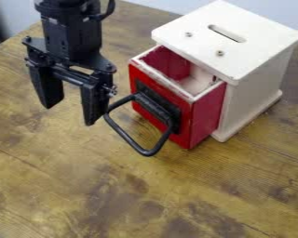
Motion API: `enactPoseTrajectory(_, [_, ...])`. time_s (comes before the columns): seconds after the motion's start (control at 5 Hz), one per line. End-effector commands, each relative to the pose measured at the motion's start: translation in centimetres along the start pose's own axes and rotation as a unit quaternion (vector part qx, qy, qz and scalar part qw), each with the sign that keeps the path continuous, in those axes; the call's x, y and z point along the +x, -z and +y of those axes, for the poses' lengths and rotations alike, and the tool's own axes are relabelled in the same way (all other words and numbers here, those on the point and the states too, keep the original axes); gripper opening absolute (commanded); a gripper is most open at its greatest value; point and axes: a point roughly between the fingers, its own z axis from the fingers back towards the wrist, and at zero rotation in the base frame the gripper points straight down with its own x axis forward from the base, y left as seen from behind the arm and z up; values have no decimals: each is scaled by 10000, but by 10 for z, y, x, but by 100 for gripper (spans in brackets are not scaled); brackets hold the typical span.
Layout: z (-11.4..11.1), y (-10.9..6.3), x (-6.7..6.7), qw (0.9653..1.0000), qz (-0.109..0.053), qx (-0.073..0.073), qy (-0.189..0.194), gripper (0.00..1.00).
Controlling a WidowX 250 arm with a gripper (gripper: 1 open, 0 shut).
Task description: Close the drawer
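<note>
Nearest the viewer, bare wood tabletop (139,200). Next, the black loop handle (142,147), jutting toward the open floor of the table. Behind it the red drawer (179,100), pulled out of the white cabinet (233,56). My gripper (70,100) is beside the handle, fingers spread, pinching nothing (contact with the loop I can't tell). Step in hand, I judge: lining up to push. Next move: get before the black front plate (155,107), then press toward the cabinet.
</note>
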Motion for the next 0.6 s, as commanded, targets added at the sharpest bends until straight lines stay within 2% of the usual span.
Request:
enactPoseTrajectory(0.0, [2, 6, -4, 9965, -828, 38, -62, 100])
enactPoseTrajectory(0.2, [6, 1, 17, 9903, -1386, 40, -45, 100])
enactPoseTrajectory(0.4, [7, 4, 14, 9917, -1250, 0, 313, 100])
